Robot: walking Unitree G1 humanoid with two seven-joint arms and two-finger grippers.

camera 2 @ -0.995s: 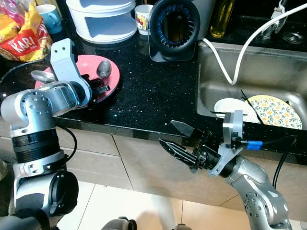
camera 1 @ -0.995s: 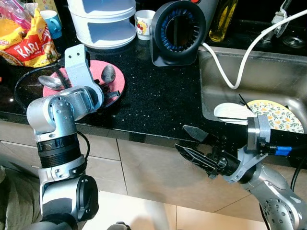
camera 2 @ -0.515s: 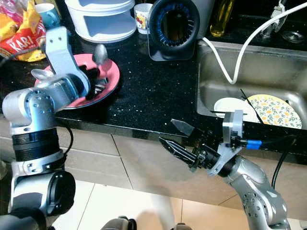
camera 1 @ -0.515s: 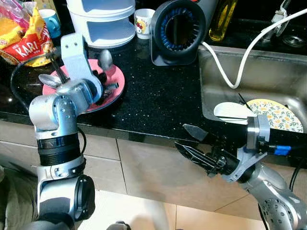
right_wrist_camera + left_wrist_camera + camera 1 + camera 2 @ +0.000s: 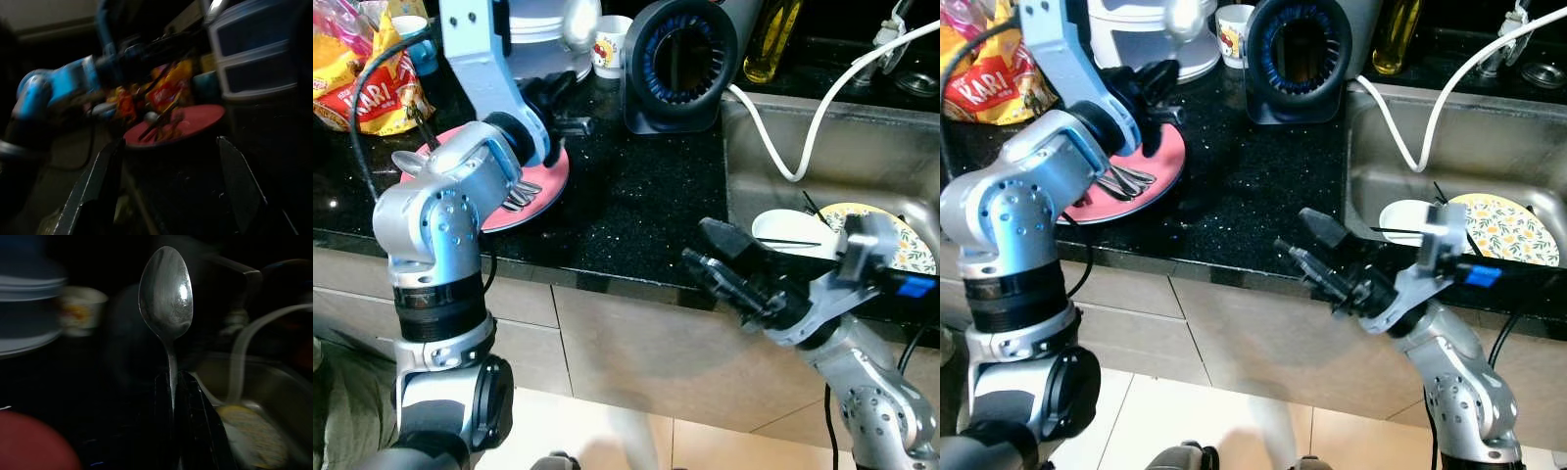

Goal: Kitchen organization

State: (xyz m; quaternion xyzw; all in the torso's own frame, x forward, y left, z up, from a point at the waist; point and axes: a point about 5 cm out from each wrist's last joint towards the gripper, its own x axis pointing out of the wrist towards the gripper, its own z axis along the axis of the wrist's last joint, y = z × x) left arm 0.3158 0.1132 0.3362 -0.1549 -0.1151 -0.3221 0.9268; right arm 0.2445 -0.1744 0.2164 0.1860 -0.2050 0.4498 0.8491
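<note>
A metal spoon [image 5: 166, 298] is pinched by its handle between the pressed-together fingers of the left gripper [image 5: 553, 103], bowl upward, above the black speckled counter [image 5: 636, 211] and beside the pink plate [image 5: 533, 191]. In the left eye view the spoon's bowl is seen against the white stacked containers [image 5: 543, 34], whose tops are cut off by the frame edge. More cutlery [image 5: 1121, 179] is left on the plate, partly hidden by the left arm. The right gripper [image 5: 720, 264] is held at the counter's front edge with its fingers spread apart. A floral plate [image 5: 891, 240] lies in the sink [image 5: 822, 157], partly covered by the right wrist. The right wrist view is dark and blurred.
</note>
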